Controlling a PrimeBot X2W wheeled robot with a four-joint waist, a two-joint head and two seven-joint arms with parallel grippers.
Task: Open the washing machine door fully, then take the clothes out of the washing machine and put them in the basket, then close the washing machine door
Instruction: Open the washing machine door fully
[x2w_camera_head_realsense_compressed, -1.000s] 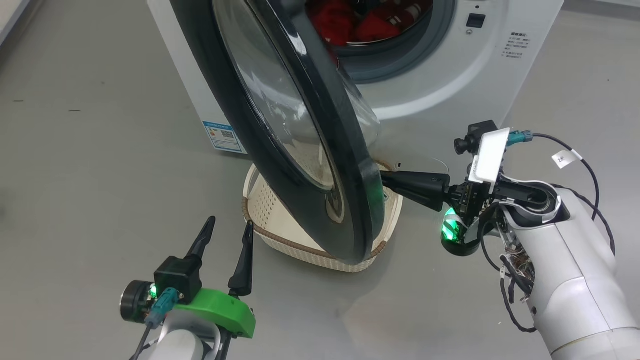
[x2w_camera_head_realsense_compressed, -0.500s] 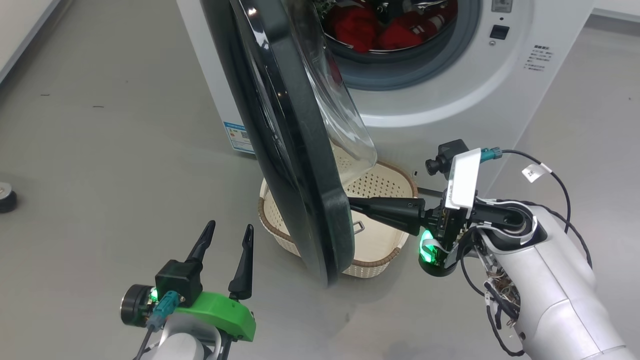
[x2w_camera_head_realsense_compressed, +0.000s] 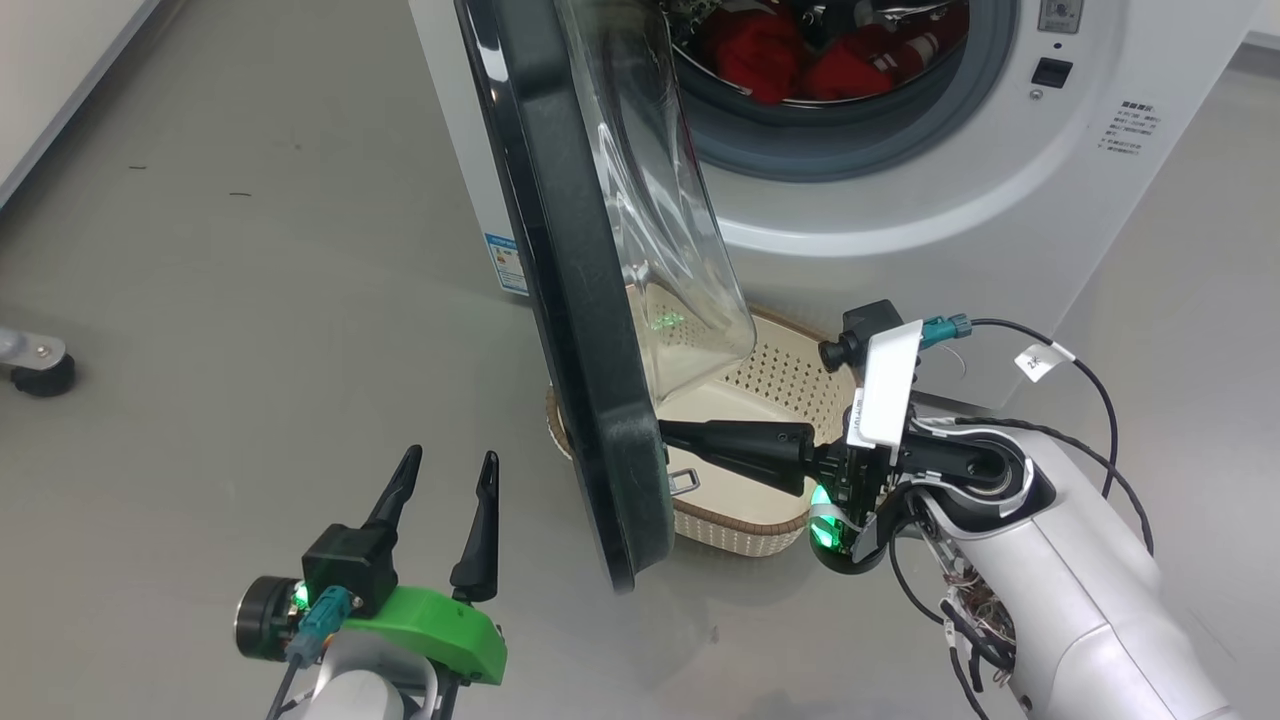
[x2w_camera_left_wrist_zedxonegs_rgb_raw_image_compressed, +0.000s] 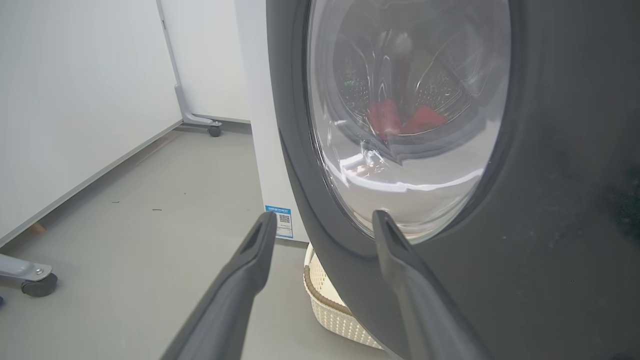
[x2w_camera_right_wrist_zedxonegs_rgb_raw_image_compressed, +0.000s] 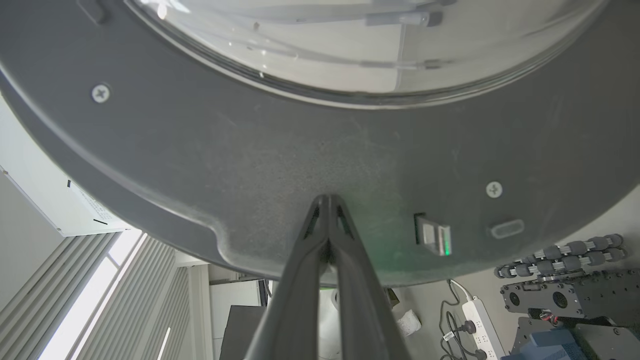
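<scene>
The washing machine door (x2w_camera_head_realsense_compressed: 575, 300) stands swung out, its black rim edge-on and its glass bowl (x2w_camera_head_realsense_compressed: 660, 220) facing the white washing machine (x2w_camera_head_realsense_compressed: 900, 210). Two red clothes (x2w_camera_head_realsense_compressed: 800, 50) lie in the drum. Under the door sits the cream basket (x2w_camera_head_realsense_compressed: 770, 385), partly hidden. My right gripper (x2w_camera_head_realsense_compressed: 668, 436) is shut with nothing in it, its tips pressed against the door's inner face (x2w_camera_right_wrist_zedxonegs_rgb_raw_image_compressed: 327, 198) near the latch (x2w_camera_right_wrist_zedxonegs_rgb_raw_image_compressed: 432, 235). My left gripper (x2w_camera_head_realsense_compressed: 445, 470) hangs open in front of the door's outer face (x2w_camera_left_wrist_zedxonegs_rgb_raw_image_compressed: 550, 200), apart from it; the clothes (x2w_camera_left_wrist_zedxonegs_rgb_raw_image_compressed: 400, 117) show through the glass.
A blue label (x2w_camera_head_realsense_compressed: 505, 265) marks the washer's left side. A caster wheel (x2w_camera_head_realsense_compressed: 40, 375) stands on the grey floor at far left, beside a white wall (x2w_camera_left_wrist_zedxonegs_rgb_raw_image_compressed: 75, 100). A power strip (x2w_camera_right_wrist_zedxonegs_rgb_raw_image_compressed: 475, 330) and dark equipment lie beyond the door's edge.
The door has swung further open to the left with my shut right gripper pressed on its inner face. The head camera has shifted, showing more of the drum. My left gripper stays open.
</scene>
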